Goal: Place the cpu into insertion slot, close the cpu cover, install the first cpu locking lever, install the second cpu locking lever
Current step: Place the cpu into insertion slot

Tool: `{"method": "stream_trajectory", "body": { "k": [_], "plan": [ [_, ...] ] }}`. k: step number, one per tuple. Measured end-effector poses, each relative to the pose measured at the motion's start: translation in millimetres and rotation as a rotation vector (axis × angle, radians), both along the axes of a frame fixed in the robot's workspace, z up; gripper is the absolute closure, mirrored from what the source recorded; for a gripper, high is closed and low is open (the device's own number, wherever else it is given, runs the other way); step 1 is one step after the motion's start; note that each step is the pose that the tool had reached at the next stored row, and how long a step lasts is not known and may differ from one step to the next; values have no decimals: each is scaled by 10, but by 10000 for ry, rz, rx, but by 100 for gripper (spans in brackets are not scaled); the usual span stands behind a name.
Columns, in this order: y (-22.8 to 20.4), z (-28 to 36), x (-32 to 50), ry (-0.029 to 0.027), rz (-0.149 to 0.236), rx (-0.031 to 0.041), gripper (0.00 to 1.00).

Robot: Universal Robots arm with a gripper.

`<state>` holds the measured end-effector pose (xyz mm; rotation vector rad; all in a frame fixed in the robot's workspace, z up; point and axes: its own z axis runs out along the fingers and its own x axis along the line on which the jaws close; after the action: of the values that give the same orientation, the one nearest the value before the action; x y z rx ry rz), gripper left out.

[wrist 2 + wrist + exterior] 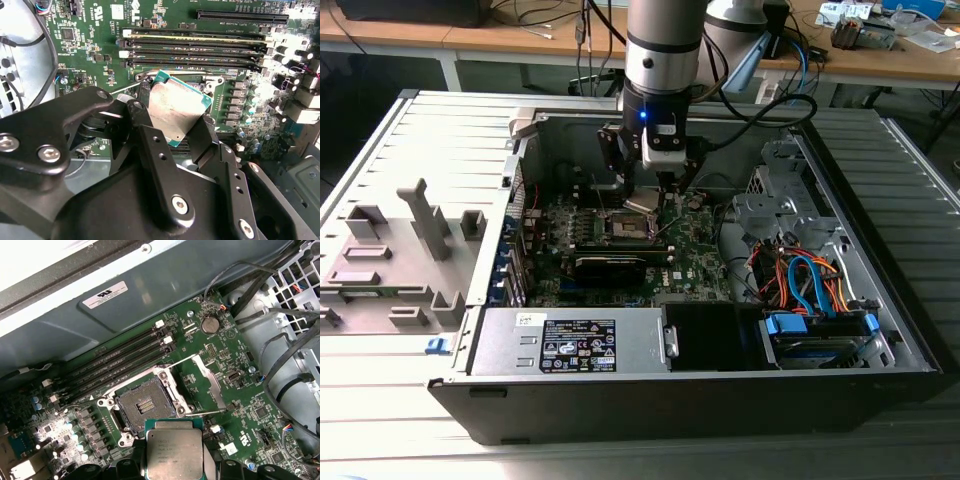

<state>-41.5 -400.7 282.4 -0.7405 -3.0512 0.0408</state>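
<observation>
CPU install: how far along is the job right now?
Nothing looks finished yet. In hand: the gripper holds the cpu between its fingers, above the circuit board. Left: the insertion slot is empty, the cpu cover stands open, and a locking lever lies unlatched beside it.

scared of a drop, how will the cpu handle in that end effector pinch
The cpu is a thin flat plate, so probably stiff and light. Its smooth metal top looks slippery, and the end effector pinches only its edges, so it could tilt or slip.
</observation>
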Motion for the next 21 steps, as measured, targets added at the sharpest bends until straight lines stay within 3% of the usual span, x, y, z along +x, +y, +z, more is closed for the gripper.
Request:
{"method": "stream_trajectory", "body": {
  "k": [21],
  "plan": [
    [0,-6,0,0,-420,-5,45]
  ]
}}
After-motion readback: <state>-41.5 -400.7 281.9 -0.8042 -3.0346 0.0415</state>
